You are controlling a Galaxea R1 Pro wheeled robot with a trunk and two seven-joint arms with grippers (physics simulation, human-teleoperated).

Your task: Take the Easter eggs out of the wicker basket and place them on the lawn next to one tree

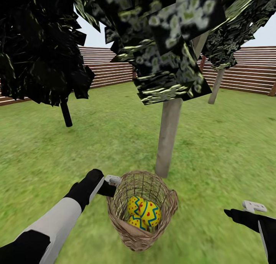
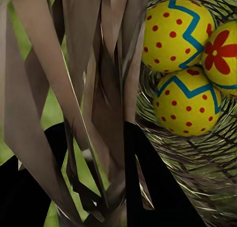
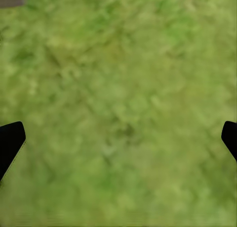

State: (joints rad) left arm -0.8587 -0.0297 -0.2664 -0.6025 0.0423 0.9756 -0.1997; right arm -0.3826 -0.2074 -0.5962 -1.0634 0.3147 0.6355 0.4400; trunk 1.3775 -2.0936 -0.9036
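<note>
The lawn (image 1: 230,141) spreads out ahead of me to the slatted fence (image 1: 249,70), and the tree (image 1: 168,137) with the pale, thick trunk rises just beyond my work, its dark foliage hanging over the top of the head view. A thinner black-trunked tree (image 1: 66,114) stands well off to my left.

Right below me, near the foot of the pale trunk, is the wicker basket (image 1: 132,233), tilted toward me. All three Easter eggs (image 1: 143,213) are inside it, pressed together; none is out yet.

My left gripper (image 1: 109,184) is at the basket's rim on its left side. In the left wrist view my fingers (image 2: 153,187) straddle the woven wall, with the eggs just past it, so I believe I am clamped on the rim, though the weave hides the contact and I cannot tell for certain. My right gripper (image 3: 118,138) hangs apart over bare grass with its jaws spread wide and nothing between them.

The risk I see: the basket is light and leaning, so any pull from my left hand could tip it and roll the eggs out away from the trunk. Reaching in with my right could also snag the weave or squeeze one egg against its neighbours.
</note>
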